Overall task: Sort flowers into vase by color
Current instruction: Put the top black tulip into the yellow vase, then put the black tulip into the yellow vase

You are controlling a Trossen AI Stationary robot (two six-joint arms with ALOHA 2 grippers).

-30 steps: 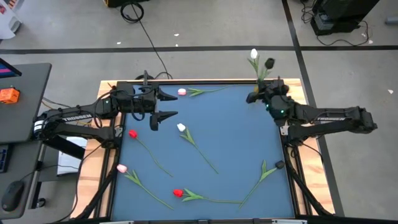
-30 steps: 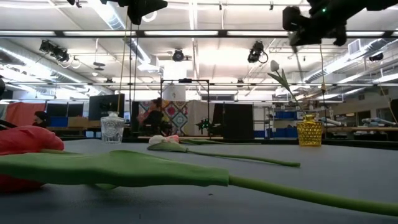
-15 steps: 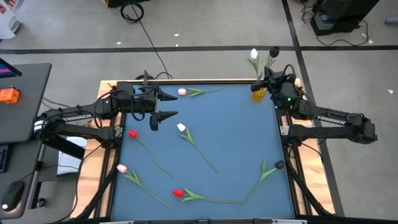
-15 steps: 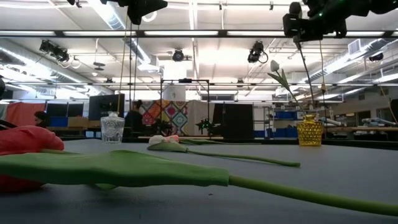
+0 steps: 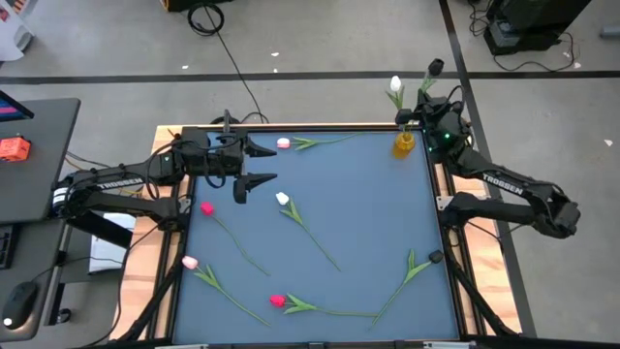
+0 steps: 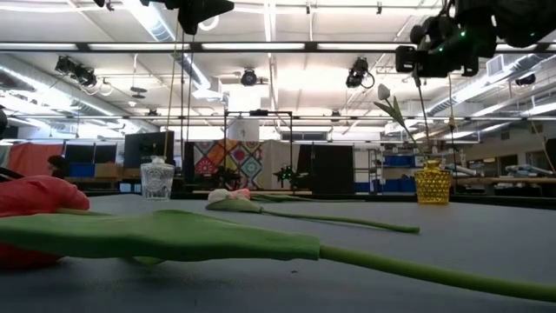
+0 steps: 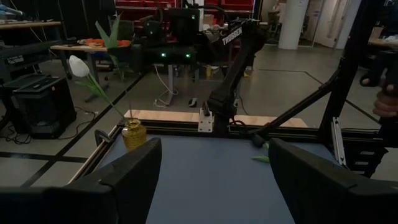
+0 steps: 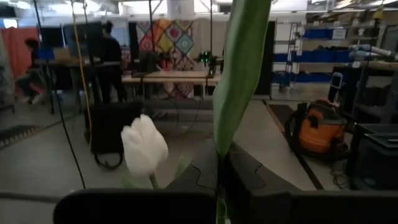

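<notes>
The right gripper [image 5: 433, 124] is at the table's far right corner, above the yellow vase [image 5: 404, 144], its fingers pinched on the stem of a black tulip [image 5: 436, 67] whose head sticks out beyond the table edge; in the right wrist view a green leaf [image 8: 239, 68] rises straight up from between the fingers. A white tulip [image 5: 395, 85] already stands in the yellow vase, leaning away from the table. The left gripper [image 5: 257, 165] hovers over the far left part of the blue table [image 5: 368, 204], fingers spread wide and holding nothing. A pink tulip [image 5: 284, 143] lies near the far edge just beside it. Loose on the table are another white tulip [image 5: 282, 199], a red one [image 5: 206, 208], a pink one [image 5: 190, 263], a second red one [image 5: 277, 301] at the near edge and a black one [image 5: 436, 258] at the right. A clear glass vase [image 6: 157, 180] stands at the far left in the low view.
</notes>
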